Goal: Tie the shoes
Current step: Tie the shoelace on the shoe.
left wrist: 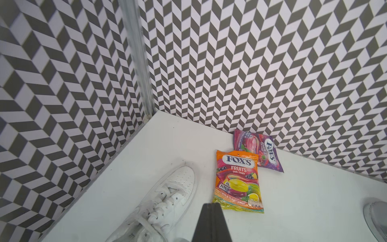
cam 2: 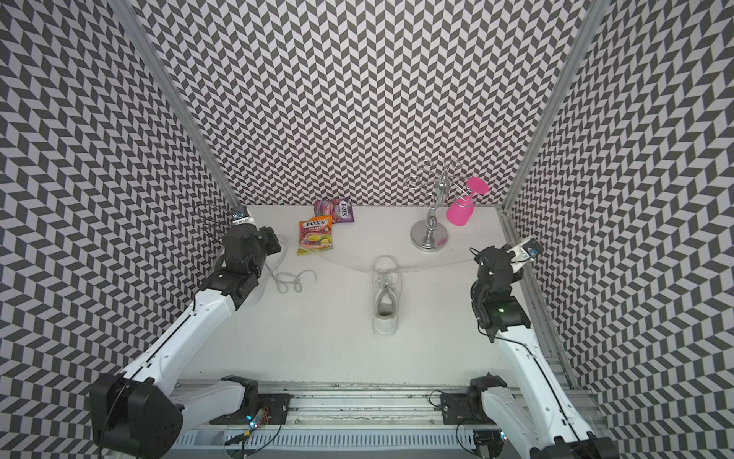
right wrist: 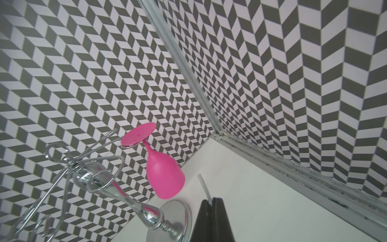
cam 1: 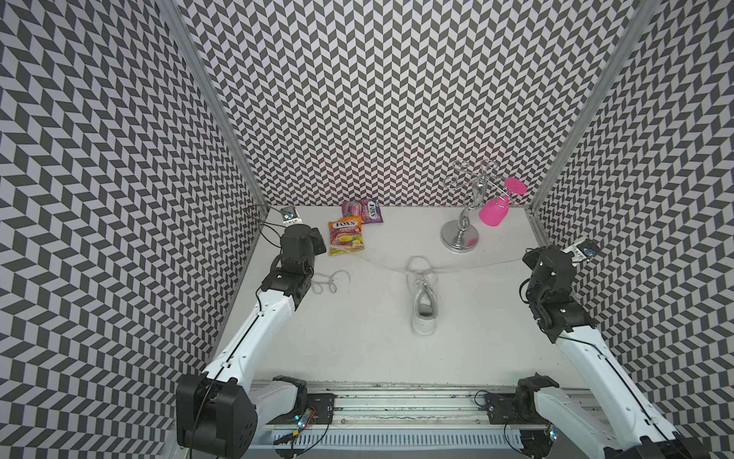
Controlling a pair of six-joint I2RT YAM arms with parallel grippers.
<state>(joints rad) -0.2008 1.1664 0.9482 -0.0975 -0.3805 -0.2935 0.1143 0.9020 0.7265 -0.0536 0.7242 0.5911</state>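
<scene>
On white table [cam 1: 357,349], inside chevron walls:
- Chrome glass rack [cam 1: 460,234] far right; pink goblet [cam 1: 493,212] hangs upside down on it.
- One shoe [cam 1: 423,306] at centre, heel toward robot, lace [right wrist: 204,186] stretched out to both sides.
- Other shoe [left wrist: 167,194] by left wall, under left arm.
- Orange candy bag [cam 1: 346,236] and purple candy bag [cam 1: 363,211] far left.
- Left gripper [left wrist: 211,204] pressed closed; cannot tell whether it holds anything.
- Right gripper [right wrist: 212,200] clamped on lace end.

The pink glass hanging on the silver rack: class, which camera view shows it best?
The right wrist view: the pink glass is clear in it, upside down. Both top views show it small; the left wrist view misses it.
</scene>
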